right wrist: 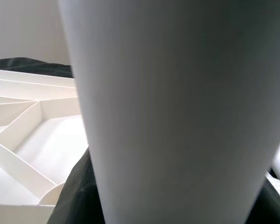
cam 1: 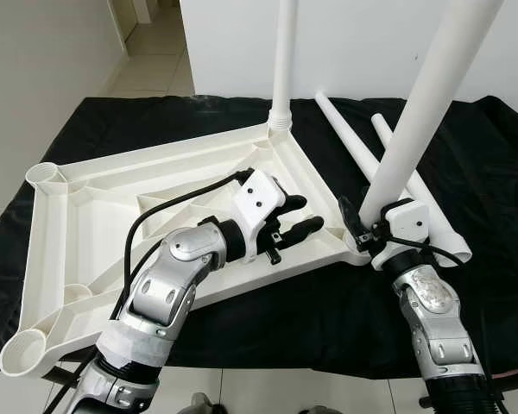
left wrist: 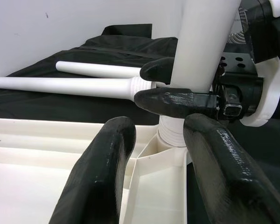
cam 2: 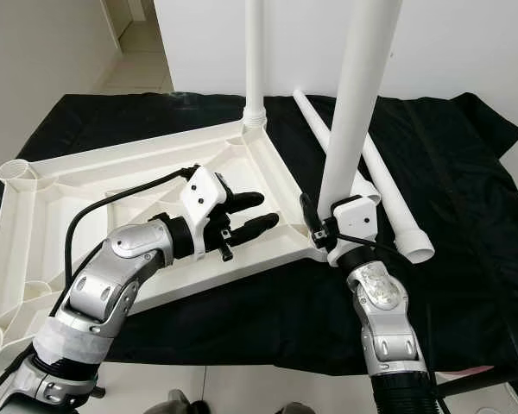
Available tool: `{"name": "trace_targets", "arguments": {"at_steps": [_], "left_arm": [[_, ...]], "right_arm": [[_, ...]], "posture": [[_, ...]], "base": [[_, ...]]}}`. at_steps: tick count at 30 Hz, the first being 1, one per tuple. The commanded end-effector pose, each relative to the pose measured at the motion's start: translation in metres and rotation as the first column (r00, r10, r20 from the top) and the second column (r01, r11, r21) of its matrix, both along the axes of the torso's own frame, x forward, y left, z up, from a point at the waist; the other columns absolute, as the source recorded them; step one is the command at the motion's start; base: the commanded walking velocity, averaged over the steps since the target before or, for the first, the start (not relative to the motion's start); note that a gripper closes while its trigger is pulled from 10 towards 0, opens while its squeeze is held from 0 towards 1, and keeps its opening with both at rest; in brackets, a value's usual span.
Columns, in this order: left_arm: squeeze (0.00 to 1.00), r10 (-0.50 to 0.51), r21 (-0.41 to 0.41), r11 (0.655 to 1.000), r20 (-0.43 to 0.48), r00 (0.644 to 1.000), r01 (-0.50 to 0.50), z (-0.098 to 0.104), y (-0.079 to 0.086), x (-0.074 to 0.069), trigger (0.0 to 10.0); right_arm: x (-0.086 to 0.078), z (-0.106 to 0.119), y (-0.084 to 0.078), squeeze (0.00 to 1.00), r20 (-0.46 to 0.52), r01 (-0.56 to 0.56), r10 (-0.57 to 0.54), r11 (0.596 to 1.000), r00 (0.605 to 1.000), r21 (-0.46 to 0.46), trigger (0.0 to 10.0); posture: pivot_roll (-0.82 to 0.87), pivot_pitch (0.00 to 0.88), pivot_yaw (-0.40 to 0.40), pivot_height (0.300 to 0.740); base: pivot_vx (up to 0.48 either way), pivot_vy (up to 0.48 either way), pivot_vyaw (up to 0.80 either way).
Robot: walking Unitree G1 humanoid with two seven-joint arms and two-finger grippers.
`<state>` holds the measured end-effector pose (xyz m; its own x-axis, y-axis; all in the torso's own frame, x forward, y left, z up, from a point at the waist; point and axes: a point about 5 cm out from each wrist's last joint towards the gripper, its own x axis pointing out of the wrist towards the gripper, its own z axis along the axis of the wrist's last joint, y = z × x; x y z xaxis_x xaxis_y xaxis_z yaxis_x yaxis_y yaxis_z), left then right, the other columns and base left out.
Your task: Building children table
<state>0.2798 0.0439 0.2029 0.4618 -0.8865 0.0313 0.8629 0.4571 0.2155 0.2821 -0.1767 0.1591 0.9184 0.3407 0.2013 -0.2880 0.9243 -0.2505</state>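
Left eye view: right gripper (cam 1: 368, 217) clamped on upright table leg (cam 1: 423, 112) at tabletop (cam 1: 69, 203) corner; left gripper (cam 1: 299, 216) spread, hovering just beside that leg.

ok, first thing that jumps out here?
The right gripper holds a white leg upright at the near corner of the upturned tabletop. The left gripper hovers open beside it. One leg already stands in the far corner; two more lie on the black cloth.

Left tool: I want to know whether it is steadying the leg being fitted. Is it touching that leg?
Apart. In the left wrist view the left tool has open fingers short of the upright leg, which the right tool grips.
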Motion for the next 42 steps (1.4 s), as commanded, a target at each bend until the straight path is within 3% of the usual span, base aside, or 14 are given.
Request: {"name": "trace_targets", "arguments": {"at_steps": [1,11,20,27,42], "left_arm": [[0.0,-0.005,0.01,1.0,0.0,1.0,0.005,0.0,-0.001,-0.002,10.0],[0.0,-0.01,0.013,1.0,0.005,1.0,0.01,0.002,-0.001,-0.002,10.0],[0.0,-0.011,0.013,1.0,0.005,1.0,0.011,0.002,-0.002,-0.002,10.0],[0.0,-0.016,0.014,1.0,0.012,1.0,0.016,0.003,-0.002,-0.002,10.0],[0.0,-0.016,0.012,1.0,0.015,1.0,0.016,0.004,-0.002,-0.002,10.0]], "right_arm": [[-0.002,-0.025,0.003,0.0,-0.138,-0.008,0.01,1.0,0.99,0.018,10.0],[0.001,-0.032,-0.003,0.0,-0.23,0.036,-0.02,0.997,0.973,0.068,10.0],[0.001,-0.032,-0.004,0.0,-0.234,0.039,-0.021,0.997,0.972,0.071,10.0],[0.007,-0.031,-0.01,0.0,-0.284,0.111,-0.06,0.98,0.957,0.167,10.0],[0.012,-0.029,-0.016,0.0,-0.33,0.17,-0.085,0.957,0.94,0.237,10.0]], "posture": [[-0.12,0.07,0.08,0.74],[-0.12,0.066,0.08,0.74],[-0.12,0.066,0.08,0.74],[-0.12,0.056,0.081,0.74],[-0.12,0.056,0.079,0.74]], "base": [[0.0,0.0,0.0],[0.0,0.0,0.0],[0.0,0.0,0.0],[0.0,0.0,0.0],[0.0,0.0,0.0]]}}
